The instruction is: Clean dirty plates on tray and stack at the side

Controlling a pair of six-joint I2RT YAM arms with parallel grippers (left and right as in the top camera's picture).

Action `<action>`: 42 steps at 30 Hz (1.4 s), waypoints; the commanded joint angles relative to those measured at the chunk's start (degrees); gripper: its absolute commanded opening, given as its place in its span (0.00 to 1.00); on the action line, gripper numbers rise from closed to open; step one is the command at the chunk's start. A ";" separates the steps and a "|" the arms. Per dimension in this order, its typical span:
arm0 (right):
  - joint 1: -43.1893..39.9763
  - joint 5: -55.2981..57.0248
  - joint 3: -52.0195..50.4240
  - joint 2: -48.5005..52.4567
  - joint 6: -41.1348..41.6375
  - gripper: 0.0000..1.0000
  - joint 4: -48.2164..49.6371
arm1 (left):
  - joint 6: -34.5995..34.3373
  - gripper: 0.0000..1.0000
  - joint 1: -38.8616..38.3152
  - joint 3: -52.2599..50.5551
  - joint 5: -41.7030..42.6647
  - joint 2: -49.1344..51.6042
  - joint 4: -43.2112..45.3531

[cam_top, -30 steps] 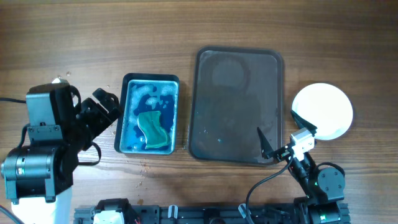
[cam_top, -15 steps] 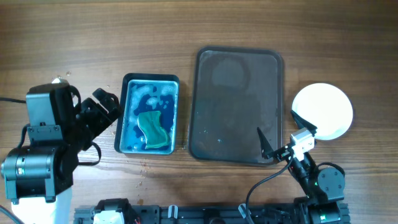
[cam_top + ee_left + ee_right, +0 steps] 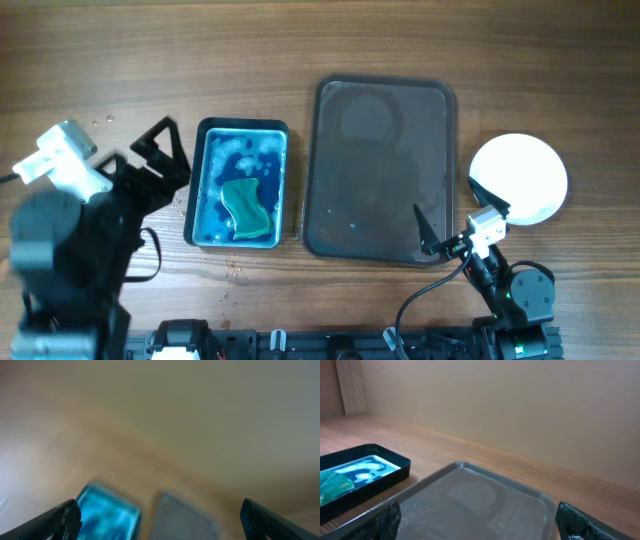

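Your left gripper (image 3: 168, 155) and right gripper (image 3: 443, 196) both gape wide and empty, the tray (image 3: 385, 170) lies bare, and the plates (image 3: 520, 178) sit piled just beside it, so the job looks done.

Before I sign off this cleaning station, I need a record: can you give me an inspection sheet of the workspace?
Surface: wooden table, water droplets near the blue basin.
Job's things: tray bare of plates, faint ring mark; white plates on the table right of it, count unclear.
Clutter: blue basin holds foamy water and green sponge.
Grippers: left gripper open, empty; right gripper open, empty, by the tray's right edge.
Cables: black cable loops behind the right gripper.
Surroundings: plain beige wall.
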 commanded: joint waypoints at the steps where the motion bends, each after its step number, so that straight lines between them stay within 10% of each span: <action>1: 0.24 0.72 -0.04 -0.63 -0.50 1.00 0.13 | 8.98 1.00 -1.86 -13.29 8.41 -8.76 12.46; 15: 0.24 0.72 -0.04 -0.63 -0.50 1.00 0.13 | 8.50 1.00 -2.01 -53.68 8.20 -38.03 36.48; 42: 0.24 0.72 -0.04 -0.63 -0.50 1.00 0.13 | 8.52 1.00 -3.41 -65.05 7.08 -40.13 36.57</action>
